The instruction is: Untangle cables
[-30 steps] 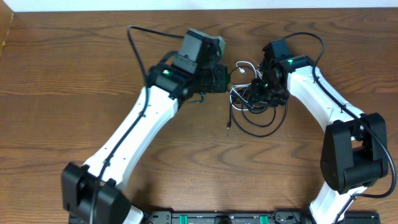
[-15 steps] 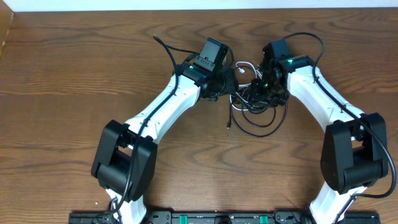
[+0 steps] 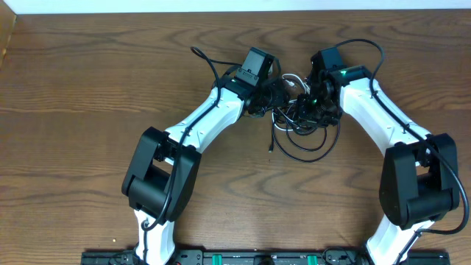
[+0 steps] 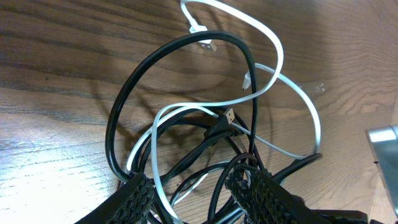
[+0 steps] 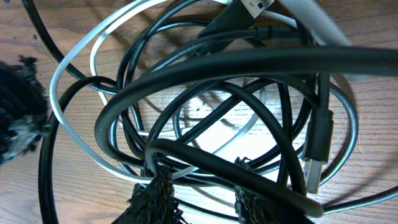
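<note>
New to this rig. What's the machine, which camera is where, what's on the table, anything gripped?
Two white robot arms work at a wooden table, each ending in a two-finger gripper. The wide picture looks down from above; the other two come from a camera on each wrist, with that arm's own dark fingers at the bottom edge. On the table lies a tangle of cables: several black, one white cable. The left gripper is open, straddling strands. The right gripper sits in the tangle, a black cable across its fingers; whether it pinches it, I cannot tell.
</note>
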